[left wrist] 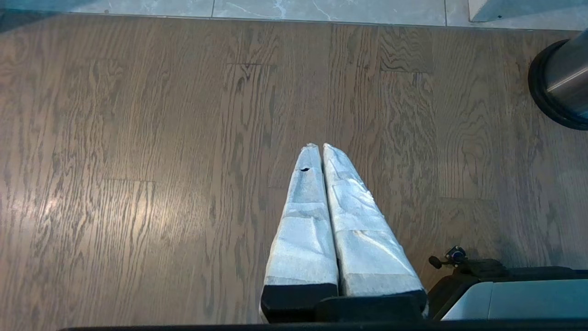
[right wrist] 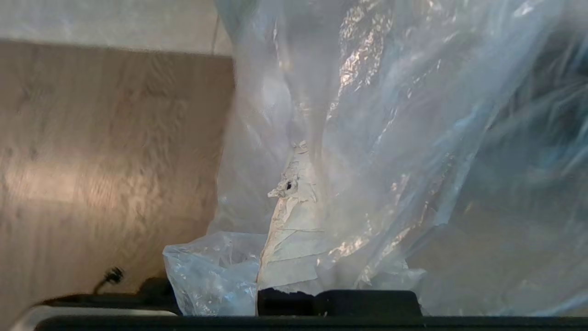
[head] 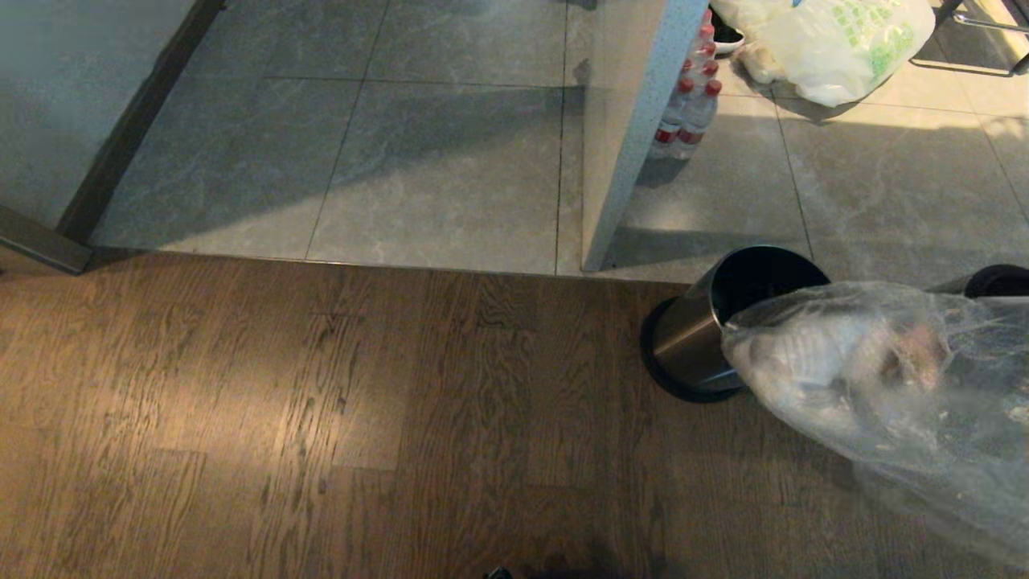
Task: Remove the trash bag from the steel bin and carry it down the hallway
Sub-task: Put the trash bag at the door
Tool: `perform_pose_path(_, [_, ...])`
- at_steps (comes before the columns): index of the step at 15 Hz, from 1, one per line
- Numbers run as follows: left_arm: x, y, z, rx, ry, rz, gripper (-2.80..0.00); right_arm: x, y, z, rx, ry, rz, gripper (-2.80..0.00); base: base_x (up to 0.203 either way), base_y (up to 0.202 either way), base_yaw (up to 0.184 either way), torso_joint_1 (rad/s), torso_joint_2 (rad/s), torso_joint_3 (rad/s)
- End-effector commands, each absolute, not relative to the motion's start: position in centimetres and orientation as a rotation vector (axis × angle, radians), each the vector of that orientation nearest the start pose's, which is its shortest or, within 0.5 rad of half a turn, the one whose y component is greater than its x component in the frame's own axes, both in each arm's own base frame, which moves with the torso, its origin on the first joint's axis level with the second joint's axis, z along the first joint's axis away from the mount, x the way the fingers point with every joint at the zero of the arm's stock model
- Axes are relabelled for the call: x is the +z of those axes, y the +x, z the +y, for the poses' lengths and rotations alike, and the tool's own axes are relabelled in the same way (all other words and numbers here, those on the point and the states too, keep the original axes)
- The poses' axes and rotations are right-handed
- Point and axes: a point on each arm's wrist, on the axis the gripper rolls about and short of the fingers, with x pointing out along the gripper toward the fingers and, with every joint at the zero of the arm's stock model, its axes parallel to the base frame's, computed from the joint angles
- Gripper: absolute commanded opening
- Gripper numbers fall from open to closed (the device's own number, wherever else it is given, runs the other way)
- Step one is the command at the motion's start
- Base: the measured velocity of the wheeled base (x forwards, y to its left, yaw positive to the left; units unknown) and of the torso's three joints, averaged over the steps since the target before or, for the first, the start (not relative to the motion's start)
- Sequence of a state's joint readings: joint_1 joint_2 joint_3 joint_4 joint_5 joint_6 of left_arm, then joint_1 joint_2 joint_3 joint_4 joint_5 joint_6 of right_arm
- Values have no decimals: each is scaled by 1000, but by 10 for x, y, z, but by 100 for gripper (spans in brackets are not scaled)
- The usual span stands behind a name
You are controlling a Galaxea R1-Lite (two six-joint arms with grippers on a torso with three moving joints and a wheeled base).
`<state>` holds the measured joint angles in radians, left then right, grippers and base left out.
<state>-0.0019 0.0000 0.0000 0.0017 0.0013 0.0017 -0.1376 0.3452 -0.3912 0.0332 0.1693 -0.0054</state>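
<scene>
Head view: saw the trash bag (head: 876,394) lifted clear of the steel bin (head: 707,330), hanging low on the right above the wood floor (head: 321,418); tiles (head: 450,161) and bottles (head: 690,104) beyond.

Left wrist view: found the left gripper (left wrist: 317,148) pressed together, empty, above the planks.

Right wrist view: caught the right gripper (right wrist: 301,151) pinched tight on the bag's plastic.
</scene>
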Motion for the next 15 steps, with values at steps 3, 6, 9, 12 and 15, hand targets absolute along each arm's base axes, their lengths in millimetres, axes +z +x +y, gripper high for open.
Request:
perform_pose_path(3, [75,-23,0,0,2,2,-280,210,-15,5,46,14,-81,-280,0,0,0,0,0,0])
perform_pose_path(6, [75,-23,0,0,2,2,-280,202,-32,8,12,19,-60,-280,0,0,0,0,0,0])
perform_pose_path(9, [75,-23,0,0,2,2,-280,180,-24,6,22,-36,59,-280,0,0,0,0,0,0])
perform_pose_path(12, [75,-23,0,0,2,2,-280,138,-13,4,52,-130,197,-280,0,0,0,0,0,0])
perform_pose_path(15, [75,-23,0,0,2,2,-280,98,-14,2,73,-117,228,-280,0,0,0,0,0,0])
